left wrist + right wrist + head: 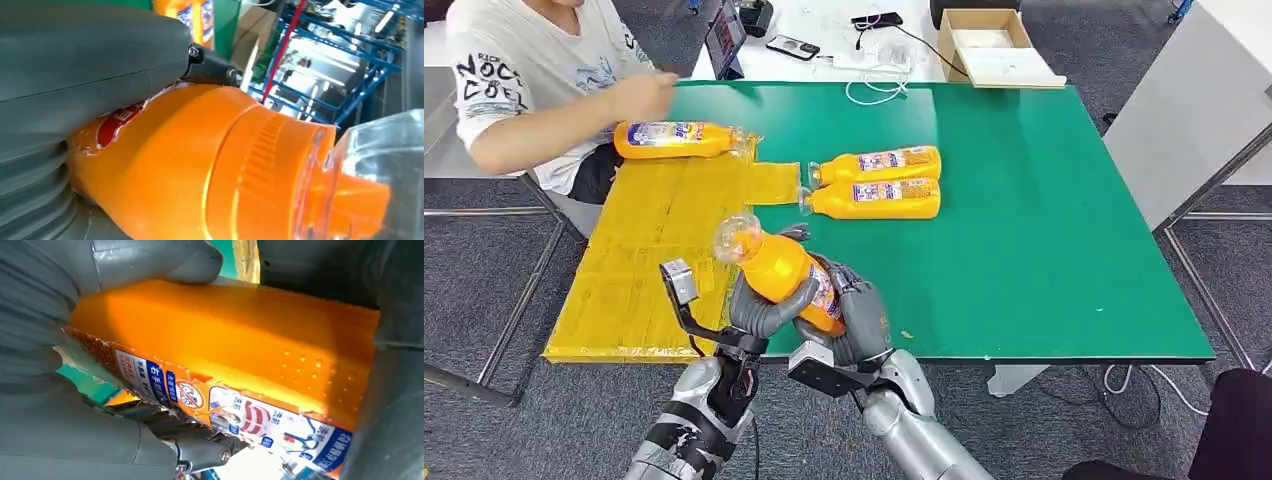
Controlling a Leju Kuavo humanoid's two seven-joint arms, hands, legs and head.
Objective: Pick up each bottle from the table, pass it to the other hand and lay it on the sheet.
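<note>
Held bottle (786, 272) clasped by both hands, left hand (762, 308) and right hand (856, 312), fingers wrapped round; cap end tilted toward yellow sheet (639, 280), nearer left.

Lower half of the held orange bottle (786, 272) behind both robot hands, its label print (235, 412) too blurred to read.

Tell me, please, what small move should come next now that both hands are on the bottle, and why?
Probably the right hand should let go. Both hands grip the bottle in the air near the table's front edge, and the left hand wraps it from the side of the yellow sheet. Once free, the left hand could lay it there.
</note>
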